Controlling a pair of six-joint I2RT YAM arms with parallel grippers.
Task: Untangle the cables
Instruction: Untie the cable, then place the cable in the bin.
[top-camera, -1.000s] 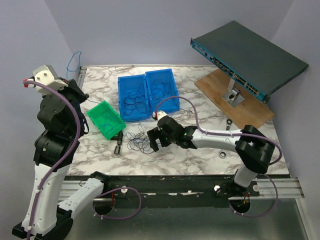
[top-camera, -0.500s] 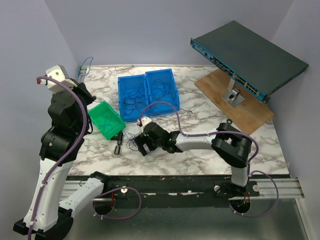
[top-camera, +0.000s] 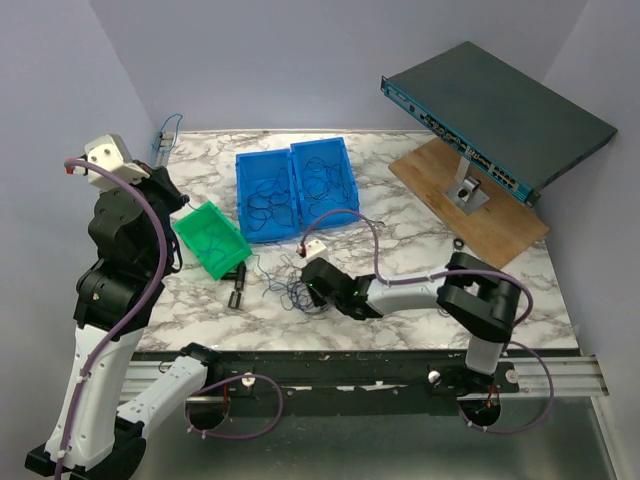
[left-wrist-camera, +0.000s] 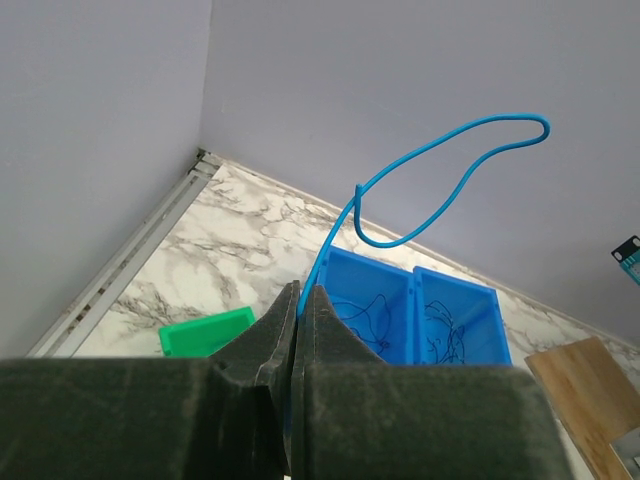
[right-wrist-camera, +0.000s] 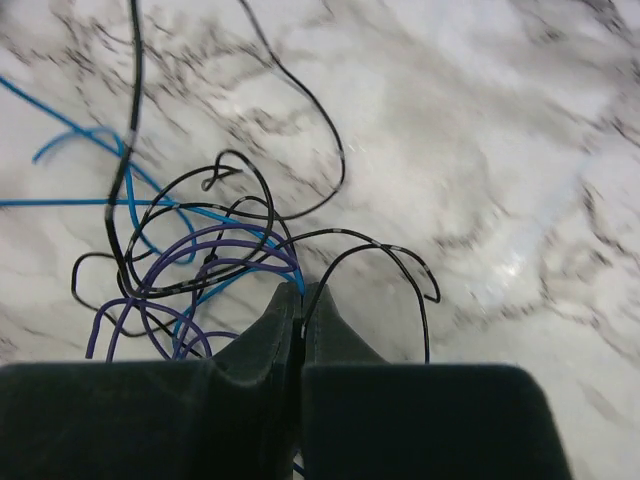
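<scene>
Top view: tangle (top-camera: 285, 292) at the surface's (top-camera: 400, 215) 6 o'clock, right gripper (top-camera: 308, 290) on it.
Left wrist: left gripper (left-wrist-camera: 298, 300) clamped on cable (left-wrist-camera: 450, 190) looping toward 1 o'clock; it may slip free.
Right wrist: right gripper (right-wrist-camera: 301, 292) pinched on tangle (right-wrist-camera: 200, 260) strands; pulling could tighten knots.

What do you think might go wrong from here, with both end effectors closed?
1. The right end effector pinches a strand in the tangle of thin black, blue and purple wires; pulling may tighten the knot.
2. The left end effector holds a thin blue wire loop high up; it might slip free.
</scene>
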